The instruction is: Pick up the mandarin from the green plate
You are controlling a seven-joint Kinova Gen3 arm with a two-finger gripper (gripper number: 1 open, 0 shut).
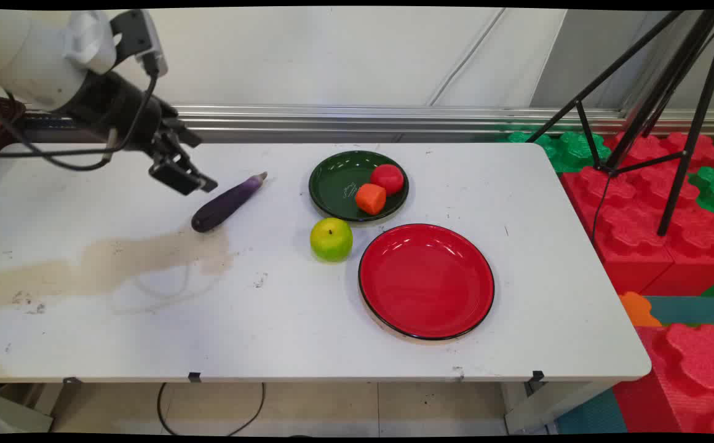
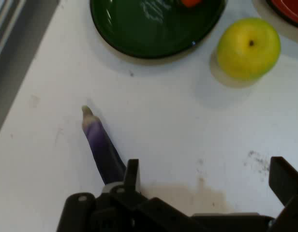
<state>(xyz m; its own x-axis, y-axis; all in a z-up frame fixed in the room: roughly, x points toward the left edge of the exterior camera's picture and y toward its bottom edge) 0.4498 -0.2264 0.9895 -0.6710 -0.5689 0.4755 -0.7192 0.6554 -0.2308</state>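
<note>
The white tabletop (image 1: 283,320) is seen to carry a brownish stain (image 1: 117,261) toward its left edge, a red plate (image 1: 426,281) right of centre toward the near edge, and a green plate (image 1: 335,184) nearer the far edge, on which a tomato (image 1: 387,178) and an orange piece (image 1: 371,199) lie touching each other. A green apple (image 1: 331,239) is set just beside both plates, and a purple eggplant (image 1: 227,203) lies slanted left of the green plate, its blunt end at the stain's edge. The hand (image 1: 181,175) is held above the eggplant's far-left side, its fingers spread wide and nothing gripped. It is judged that the eggplant, being smooth and round, could be rolled or pushed aside if one finger (image 2: 132,175) were brought down on it off-centre, since that finger is seen directly over the eggplant (image 2: 101,145). The apple could likewise be rolled by a nudge. The offset of the open fingers across the eggplant is shown only in the hand view; the full red plate, the tomato and the hand's height are shown only in the main view.
</note>
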